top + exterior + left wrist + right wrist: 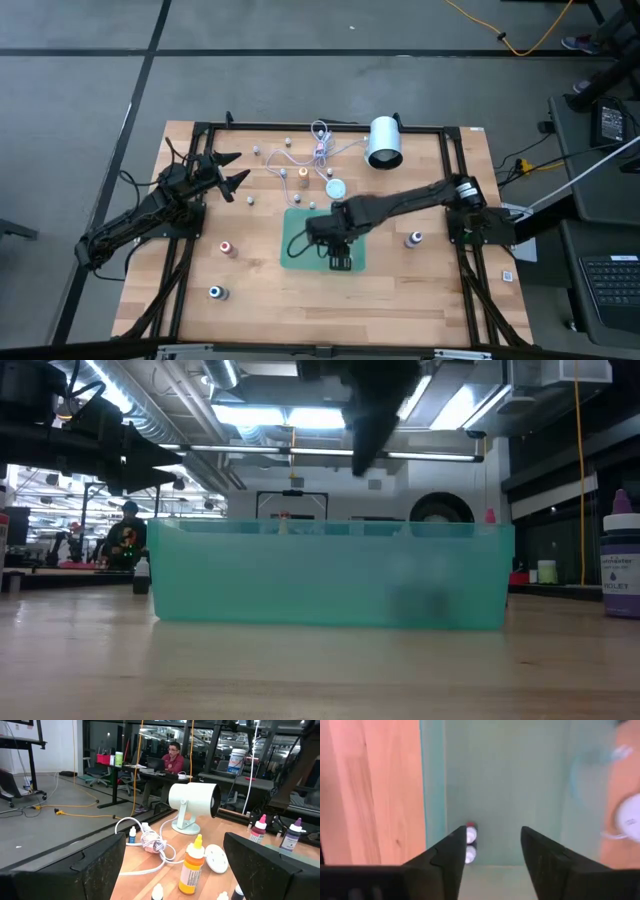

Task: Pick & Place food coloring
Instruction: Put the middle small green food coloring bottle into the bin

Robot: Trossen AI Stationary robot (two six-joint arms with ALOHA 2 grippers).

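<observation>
The green tray (300, 243) sits mid-table. My right gripper (493, 832) hangs open above it, pointing down (340, 262). Two tiny white-topped bottles lie on the tray floor below, close beside one finger in the wrist view. More food coloring bottles stand on the table: red top (227, 247), blue top (215, 292), purple (414, 238), orange (303, 176) and several tiny ones near the cable. My left gripper (238, 170) waits open at the far left, facing the orange bottle (192, 865).
A large white cylinder (384, 142) stands at the far edge, with a white disc (335, 187) and a coiled cable (320, 150) before it. The black frame rails (460, 180) border the table. Bare wood lies near the tray. A person (172, 757) sits beyond the table.
</observation>
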